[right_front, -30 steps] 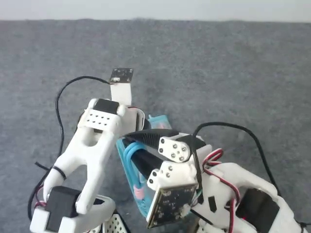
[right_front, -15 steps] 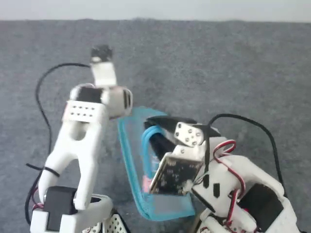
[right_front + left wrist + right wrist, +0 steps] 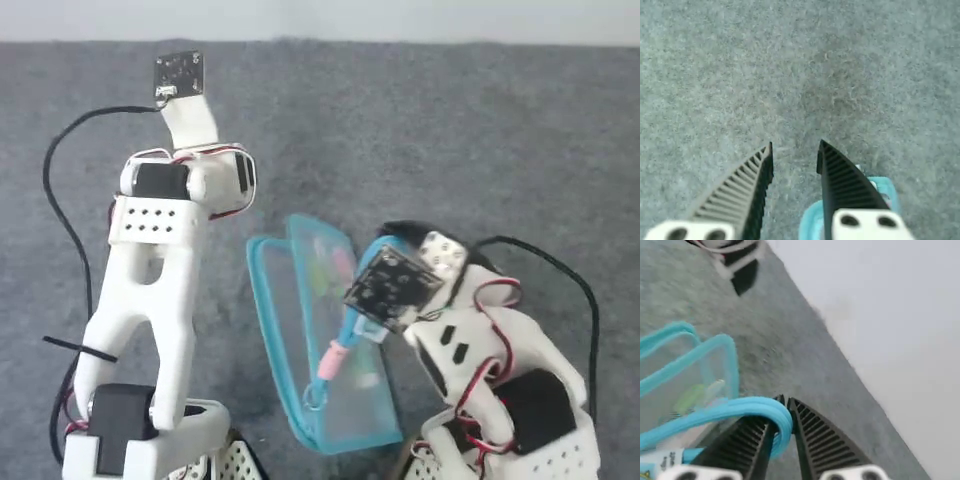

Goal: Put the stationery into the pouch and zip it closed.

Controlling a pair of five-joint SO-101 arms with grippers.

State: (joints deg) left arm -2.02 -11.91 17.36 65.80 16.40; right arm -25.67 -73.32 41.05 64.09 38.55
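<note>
A clear pouch [image 3: 300,330] with turquoise trim stands partly open on the grey carpet between the two arms. Greenish and pink stationery [image 3: 332,268] shows through it near its far end. A blue strap [image 3: 350,325] runs from the pouch's pink tab [image 3: 329,364] up to the right arm. My right gripper [image 3: 785,401] is shut on that blue strap [image 3: 740,410], with the pouch [image 3: 685,375] beyond it. My left gripper [image 3: 795,147] hangs open over bare carpet, with one turquoise pouch corner [image 3: 882,186] beside a finger.
Grey carpet [image 3: 450,140] covers the table out to a pale wall at the back. The left arm [image 3: 160,260] stands tall left of the pouch, the right arm's base [image 3: 500,390] at the near right. Black cables loop beside both arms.
The left arm has swung up and away to the far left, off the pouch. The right arm has drawn back to the right with the blue strap, leaving the pouch uncovered.
</note>
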